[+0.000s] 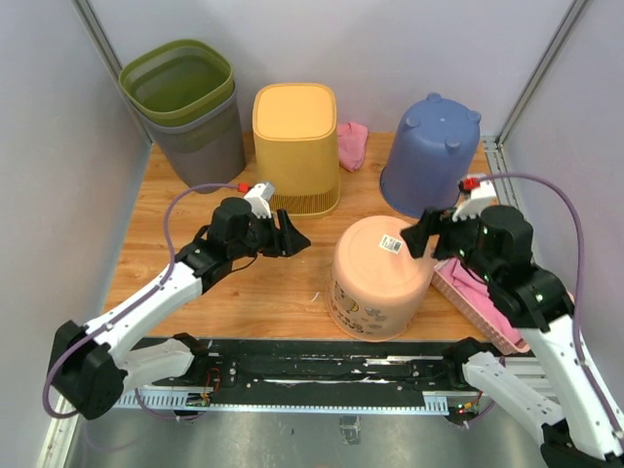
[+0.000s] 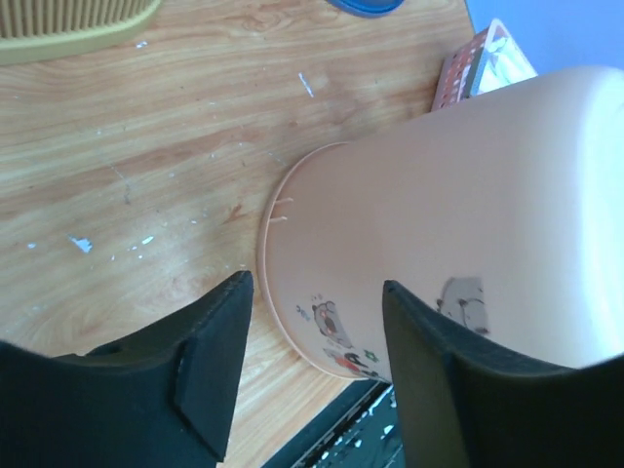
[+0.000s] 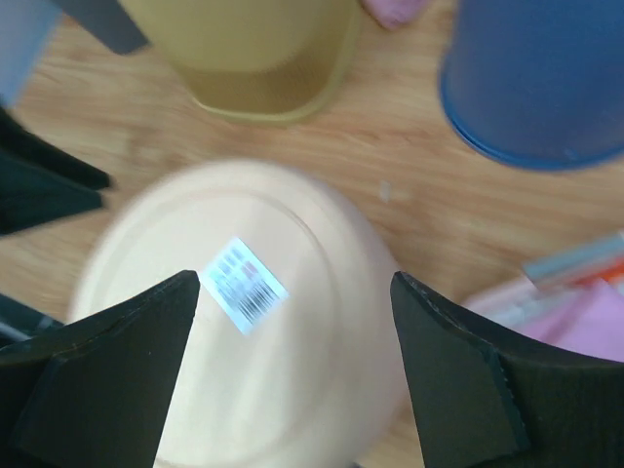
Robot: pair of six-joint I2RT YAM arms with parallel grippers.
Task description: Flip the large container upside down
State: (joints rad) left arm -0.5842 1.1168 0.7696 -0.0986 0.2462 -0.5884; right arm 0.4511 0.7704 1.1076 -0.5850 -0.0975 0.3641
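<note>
Starting at the far left corner, a glossy olive bin with rounded corners sits nested inside a matte grey bin, both mouth up on the wood-grain table, whose surface the left wrist view shows flecked with small pale scuffs. Just to the right and nearer, the left gripper hangs well above the boards with its black wedge-shaped fingers spread apart and nothing between them; it stands a little short of the container's flank. Behind it is a yellow bin, square with soft corners, smooth on its closed upper face and finely ribbed in a band near the table. A crumpled pink cloth lies against the back wall beside it. Front and centre stands the peach container, a smooth plastic tub turned mouth down, its flared rim on the wood and its round flat base facing up; small cartoon prints run near the rim and a white barcode label is stuck on the base. The right gripper is over the far right edge of that base, fingers splayed wide and clasping nothing; whether they touch the plastic cannot be told, since the right wrist view is blurred. Behind sits a blue bucket, tapered, inverted, with stubby knobs on its upturned bottom. At the right edge a pink basket with slotted walls lies partly under the right arm.
</note>
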